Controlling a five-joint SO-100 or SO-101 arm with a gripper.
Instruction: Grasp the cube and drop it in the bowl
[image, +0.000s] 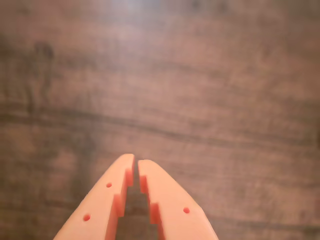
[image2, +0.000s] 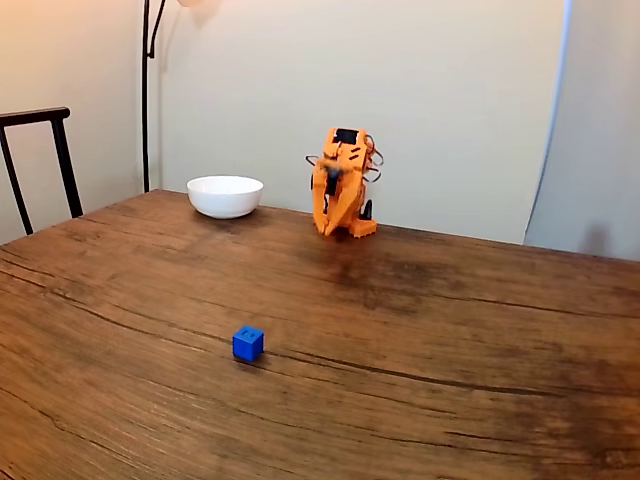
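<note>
A small bright blue cube (image2: 248, 343) sits alone on the wooden table (image2: 450, 330), near the front middle in the fixed view. The white bowl (image2: 225, 195) stands at the far edge, left of the orange arm (image2: 342, 180). The arm is folded up at the back of the table, far from the cube. In the wrist view my orange gripper (image: 136, 162) points down at bare wood, its fingertips nearly touching with nothing between them.
A dark chair (image2: 40, 160) stands at the left side of the table and a lamp pole (image2: 146, 90) rises behind the bowl. A pale wall runs along the back.
</note>
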